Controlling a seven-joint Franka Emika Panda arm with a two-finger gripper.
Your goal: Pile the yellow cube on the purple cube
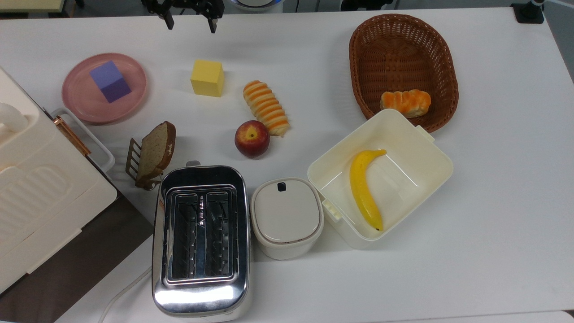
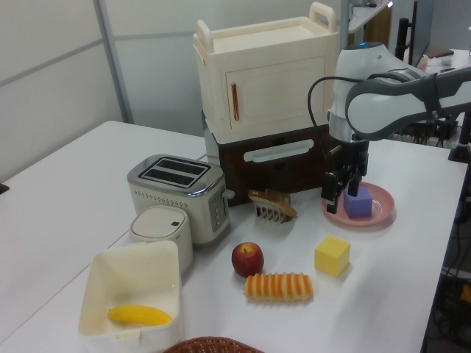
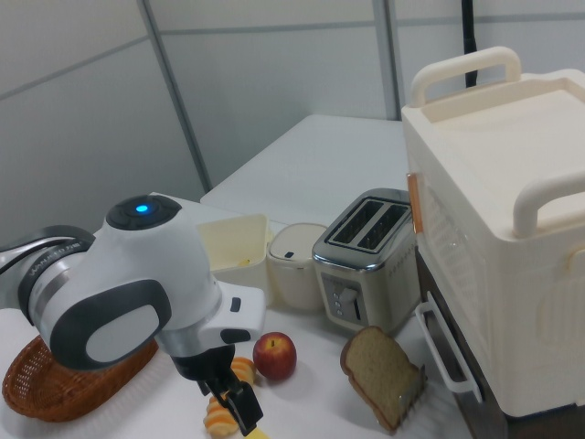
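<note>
A white tabletop [image 1: 493, 202] was seen from above, crowded with kitchen items and toy food. At the upper edge of the top view, the gripper [image 1: 188, 20] of a white robot arm [image 2: 390, 110] hung with its two dark fingers [image 1: 169, 21] spread apart and nothing held between them. In the left view the gripper [image 2: 338, 195] was raised above the tabletop, just in front of the pink plate [image 2: 383, 211].

The yellow cube [image 1: 207, 78] was set on the bare tabletop, below the gripper in the top view and untouched by it. In the left view the yellow cube [image 2: 332, 255] lay nearer the camera than the plate. The purple cube [image 1: 110, 81] was placed on the pink plate [image 1: 78, 101], well apart from the yellow cube and toward the top view's left. In the left view the purple cube [image 2: 358, 202] was partly hidden behind the fingers.

Toward the top view's right of the yellow cube, a striped orange bread roll [image 1: 266, 107] was laid at a slant, with a red apple [image 1: 252, 138] just below it. A slice of brown bread [image 1: 154, 152] was propped in a small rack. A chrome toaster [image 1: 200, 242] stood beside a small lidded white container [image 1: 287, 217]. An open cream box [image 1: 421, 179] held a banana [image 1: 365, 188]. A brown wicker basket [image 1: 403, 49] held another orange roll [image 1: 406, 102]. A cream cabinet with handles [image 2: 265, 81] stood on a dark base behind the plate in the left view.
</note>
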